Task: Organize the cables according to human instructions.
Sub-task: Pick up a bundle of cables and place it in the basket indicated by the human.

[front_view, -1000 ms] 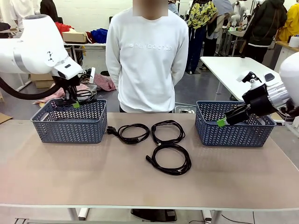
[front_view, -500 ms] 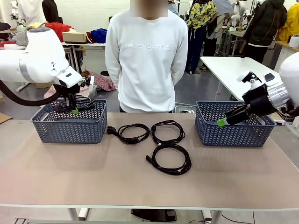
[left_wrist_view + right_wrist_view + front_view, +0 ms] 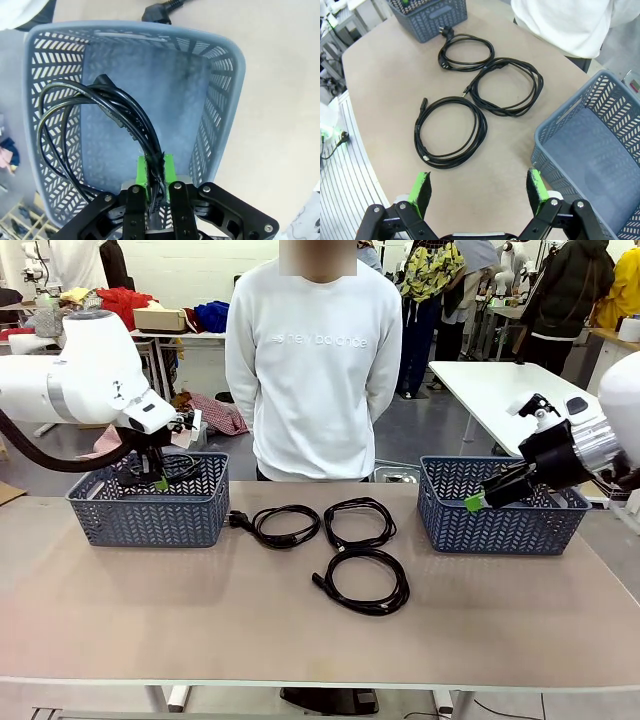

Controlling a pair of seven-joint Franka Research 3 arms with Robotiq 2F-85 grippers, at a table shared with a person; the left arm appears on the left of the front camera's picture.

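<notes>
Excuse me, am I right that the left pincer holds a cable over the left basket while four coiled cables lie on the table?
Not quite: the front view shows three coiled cables on the table, not four: the plug cable, the middle cable and the near cable. The left pincer does hold a fourth cable over the left basket.

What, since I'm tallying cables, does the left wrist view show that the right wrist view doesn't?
Left wrist view: the left gripper pinching a coiled cable that hangs over the left basket floor. Right wrist view: three loose cables on the table, the right basket and the open right gripper. Both: the left basket, the table.
</notes>
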